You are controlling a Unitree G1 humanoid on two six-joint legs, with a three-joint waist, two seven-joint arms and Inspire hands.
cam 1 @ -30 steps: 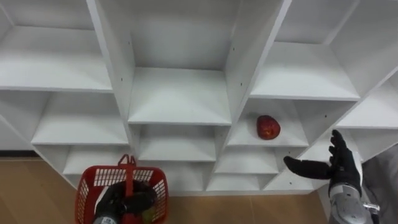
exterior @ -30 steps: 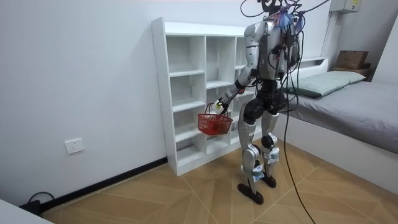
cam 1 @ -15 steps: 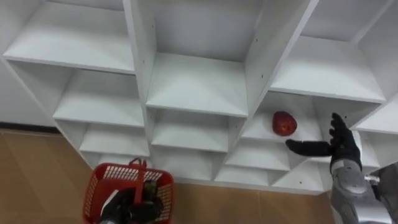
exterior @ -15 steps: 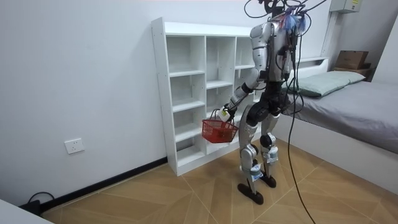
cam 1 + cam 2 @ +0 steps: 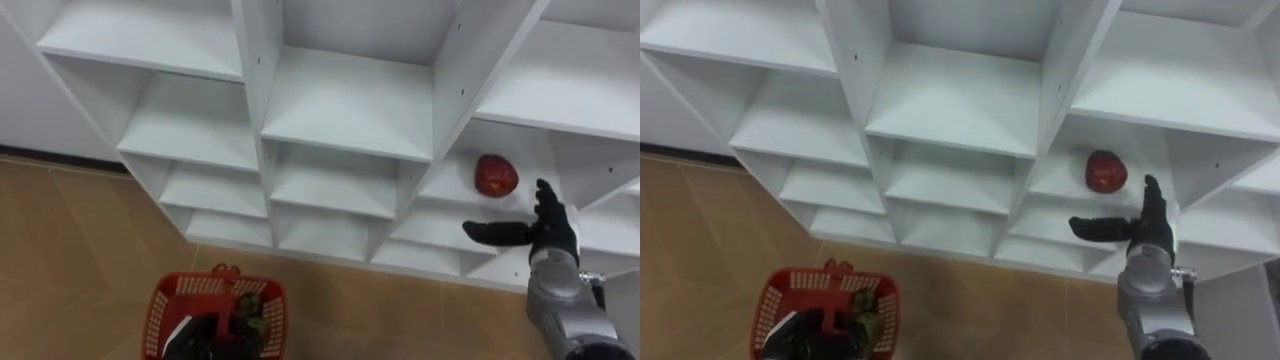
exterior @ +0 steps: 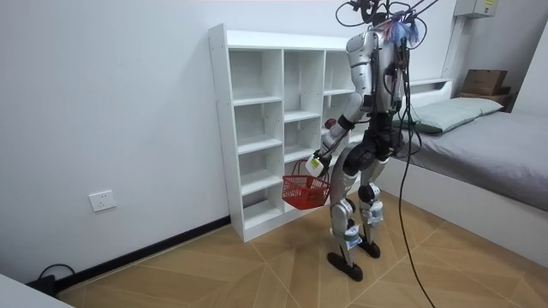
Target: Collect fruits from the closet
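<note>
Left eye view: red apple lies on a shelf in the right column of the white closet. Right hand is just below it, not touching, with fingers straight and released. Red basket sits at lower left, with the left hand grasping its handle.
Room view: robot stands facing the closet and the basket hangs from its left hand.
Right eye view: same layout, apple apart from the hand.

Round red apple lying on a right-column shelf of the white closet, red basket low at left
</note>
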